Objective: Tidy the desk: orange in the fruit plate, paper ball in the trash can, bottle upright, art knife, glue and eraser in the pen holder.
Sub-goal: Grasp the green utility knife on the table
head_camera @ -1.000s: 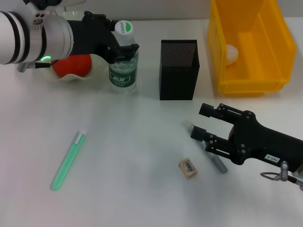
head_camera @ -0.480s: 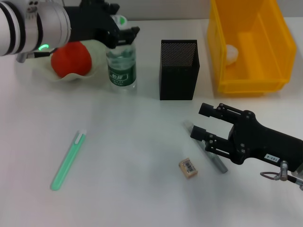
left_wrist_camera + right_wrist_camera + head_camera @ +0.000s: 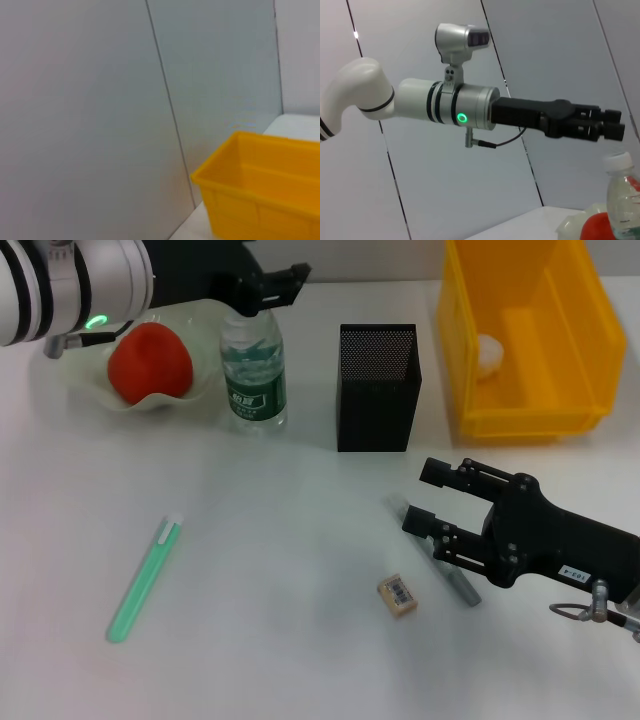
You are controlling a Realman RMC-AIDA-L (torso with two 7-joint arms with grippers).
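The bottle [image 3: 253,370] stands upright beside the fruit plate [image 3: 95,390], which holds the orange [image 3: 150,362]. My left gripper [image 3: 272,285] hovers open just above and behind the bottle cap, touching nothing; the right wrist view shows this left gripper [image 3: 614,125] clear of the bottle [image 3: 621,195]. The paper ball [image 3: 488,352] lies in the trash can [image 3: 530,410]. The glue [image 3: 145,578] lies at the front left. My right gripper [image 3: 421,497] is open well above the art knife [image 3: 458,585], with the eraser [image 3: 397,595] just beside it. The pen holder [image 3: 378,390] stands mid-table.
The trash can [image 3: 260,195] fills the back right corner against a grey wall. Bare white tabletop lies between the glue and the eraser. The left arm's white body spans the back left above the plate.
My left gripper has let go of the bottle and risen up and back from it; the bottle stays standing. The right arm has not moved.
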